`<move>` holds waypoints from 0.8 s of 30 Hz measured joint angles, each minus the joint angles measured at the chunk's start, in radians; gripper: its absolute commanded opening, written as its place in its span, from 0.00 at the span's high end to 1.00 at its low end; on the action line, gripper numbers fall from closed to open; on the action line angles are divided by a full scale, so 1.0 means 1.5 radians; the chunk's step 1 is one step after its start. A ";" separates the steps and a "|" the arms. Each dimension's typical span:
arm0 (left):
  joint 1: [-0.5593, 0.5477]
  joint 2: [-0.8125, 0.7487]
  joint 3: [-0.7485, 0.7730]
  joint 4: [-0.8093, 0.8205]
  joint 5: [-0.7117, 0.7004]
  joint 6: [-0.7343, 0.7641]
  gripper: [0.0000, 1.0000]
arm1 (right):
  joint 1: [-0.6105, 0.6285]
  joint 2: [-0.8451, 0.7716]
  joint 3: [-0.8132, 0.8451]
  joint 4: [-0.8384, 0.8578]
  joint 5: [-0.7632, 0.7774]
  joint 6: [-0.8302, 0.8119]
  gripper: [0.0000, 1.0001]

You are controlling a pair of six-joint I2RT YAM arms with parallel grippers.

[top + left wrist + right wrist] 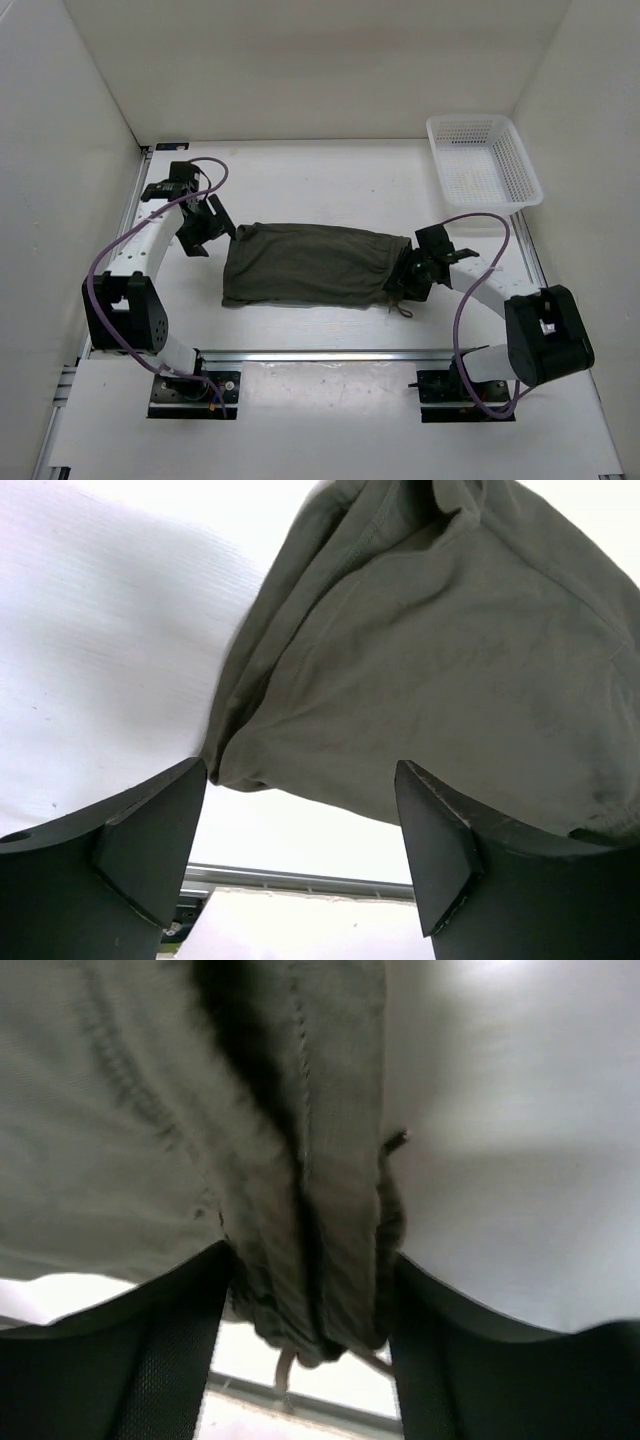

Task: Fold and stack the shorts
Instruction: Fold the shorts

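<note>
the aluminium rail [330, 354] runs along the near edge of the tabletop [330, 185], both arm bases bolted just in front of it. just beyond the rail the shorts [305, 265] lie flat in a long folded band across the middle, gathered waistband to the right, the drawstring [403, 309] trailing off the near right corner. the left arm [140, 250] bends out along the left edge; the left fingers [150, 840] hover well above the cloth's left end, released and wide. the right arm [490, 290] reaches in low from the right; the right fingers [170, 1360] are spread and unclamped, the bunched waistband lying between them. behind the shorts bare tabletop runs to the back wall [320, 70]. a white mesh basket [470, 122] stands in the far right corner, well apart.
</note>
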 measured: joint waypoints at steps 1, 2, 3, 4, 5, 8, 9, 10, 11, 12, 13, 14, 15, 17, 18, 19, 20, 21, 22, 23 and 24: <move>0.000 0.001 0.000 -0.001 0.000 -0.001 0.14 | 0.000 0.011 0.002 0.012 -0.009 0.007 0.61; 0.000 0.003 0.000 -0.003 0.000 -0.001 0.16 | 0.001 0.017 0.002 0.026 -0.007 0.007 0.74; 0.000 0.005 0.000 -0.004 -0.001 -0.002 0.16 | 0.001 0.025 0.002 0.036 -0.003 0.011 0.86; 0.000 0.008 0.001 -0.005 -0.001 -0.002 0.16 | 0.001 0.032 0.004 0.040 -0.003 0.012 1.00; 0.000 0.009 0.001 -0.005 -0.002 -0.003 0.16 | 0.001 0.036 0.008 0.039 0.004 0.012 1.00; 0.000 0.010 0.001 -0.005 -0.002 -0.002 0.17 | 0.006 0.025 0.024 0.013 0.050 0.007 1.00; 0.000 0.010 0.001 -0.005 -0.002 -0.002 0.17 | 0.006 0.014 0.028 0.000 0.066 0.003 1.00; 0.000 0.010 0.001 -0.005 -0.001 -0.002 0.17 | 0.006 -0.002 0.035 -0.020 0.086 -0.006 1.00; 0.000 0.010 0.001 -0.005 0.001 -0.001 0.18 | 0.006 -0.020 0.044 -0.043 0.106 -0.016 1.00; -0.001 0.010 0.001 -0.005 0.003 -0.001 0.21 | 0.006 -0.037 0.057 -0.070 0.126 -0.029 1.00; -0.002 0.009 0.001 -0.005 0.006 0.000 0.41 | 0.006 -0.051 0.073 -0.094 0.146 -0.042 1.00; -0.004 0.008 -0.001 -0.004 0.013 -0.001 0.51 | 0.006 -0.067 0.093 -0.116 0.168 -0.060 1.00; -0.008 0.005 -0.003 0.000 0.019 -0.003 0.59 | 0.006 -0.082 0.110 -0.133 0.185 -0.075 1.00; -0.029 -0.003 -0.021 0.016 0.034 -0.008 0.74 | 0.006 -0.111 0.149 -0.166 0.220 -0.107 1.00; -0.043 -0.006 -0.033 0.023 0.040 -0.012 0.81 | 0.006 -0.120 0.165 -0.179 0.233 -0.120 1.00; -0.055 -0.006 -0.042 0.029 0.044 -0.017 0.86 | 0.006 -0.126 0.185 -0.196 0.246 -0.136 1.00; -0.067 -0.004 -0.051 0.035 0.046 -0.020 0.90 | 0.006 -0.129 0.203 -0.208 0.258 -0.152 1.00; -0.078 0.002 -0.057 0.042 0.049 -0.023 0.90 | 0.006 -0.129 0.221 -0.218 0.267 -0.168 1.00; -0.085 0.011 -0.060 0.047 0.050 -0.025 0.90 | 0.007 -0.126 0.237 -0.226 0.275 -0.182 1.00; -0.089 0.026 -0.061 0.055 0.050 -0.027 0.90 | 0.009 -0.121 0.252 -0.236 0.282 -0.193 1.00; -0.090 0.045 -0.061 0.066 0.050 -0.030 0.90 | 0.010 -0.115 0.263 -0.239 0.289 -0.203 1.00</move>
